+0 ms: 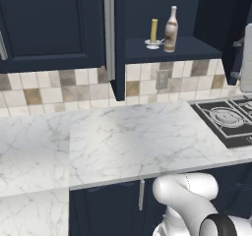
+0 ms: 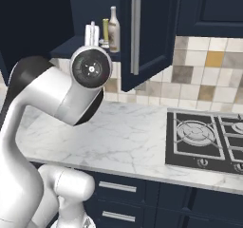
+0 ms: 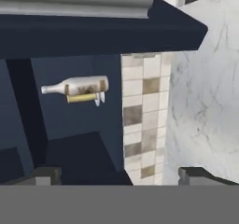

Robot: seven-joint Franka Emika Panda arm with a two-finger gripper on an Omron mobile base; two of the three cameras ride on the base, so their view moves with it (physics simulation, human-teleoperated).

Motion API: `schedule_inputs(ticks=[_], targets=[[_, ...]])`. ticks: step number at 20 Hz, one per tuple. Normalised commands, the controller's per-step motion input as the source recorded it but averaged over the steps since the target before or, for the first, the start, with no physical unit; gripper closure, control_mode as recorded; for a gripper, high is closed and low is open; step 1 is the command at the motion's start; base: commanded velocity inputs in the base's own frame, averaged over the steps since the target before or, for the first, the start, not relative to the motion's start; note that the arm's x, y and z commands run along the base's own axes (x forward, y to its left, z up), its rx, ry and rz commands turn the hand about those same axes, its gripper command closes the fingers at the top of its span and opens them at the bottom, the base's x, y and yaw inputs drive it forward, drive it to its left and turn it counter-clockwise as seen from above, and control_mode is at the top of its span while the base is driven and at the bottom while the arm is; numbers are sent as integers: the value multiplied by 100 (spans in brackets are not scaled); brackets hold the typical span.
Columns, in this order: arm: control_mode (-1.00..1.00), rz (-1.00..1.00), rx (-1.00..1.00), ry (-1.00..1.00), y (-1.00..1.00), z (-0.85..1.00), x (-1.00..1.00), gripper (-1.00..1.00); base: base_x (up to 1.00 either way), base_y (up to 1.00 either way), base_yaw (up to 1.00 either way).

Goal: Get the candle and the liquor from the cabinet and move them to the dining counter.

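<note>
The navy wall cabinet (image 1: 172,50) stands open. On its shelf the brownish liquor bottle (image 1: 171,29) stands upright, and the pale-yellow candle (image 1: 154,32) sits on its white saucer just to the bottle's left. From the other side, the liquor (image 2: 113,30) stands right of the candle (image 2: 105,32), whose saucer is partly behind my arm. The hand view is rolled sideways, so the liquor (image 3: 77,85) and candle (image 3: 83,98) appear lying flat. My gripper (image 3: 120,175) is open and empty, some way off from the shelf. The dining counter is out of view.
One open cabinet door (image 1: 115,43) with a silver bar handle juts out left of the shelf, and another door (image 2: 142,32) hangs to its right. A marble worktop (image 1: 123,141) runs below, with tile behind it. A black gas hob (image 2: 204,139) lies at the right.
</note>
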Motion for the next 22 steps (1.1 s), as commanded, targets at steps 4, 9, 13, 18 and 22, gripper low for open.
schedule_inputs(ticks=[4, 9, 13, 18, 22], targets=[[-100, -14, 0, -8, 20, -10, 66, -100, 0, 0, 0], [-100, -32, 0, 0, 11, 0, 68, -100, 0, 0, 0], [-100, -37, 0, 0, 3, 1, 56, -100, 0, 0, 0], [-100, -28, 0, 0, -10, -6, 42, -100, 0, 0, 0], [-100, -31, 0, 0, -26, -11, 40, -100, 0, 0, 0]])
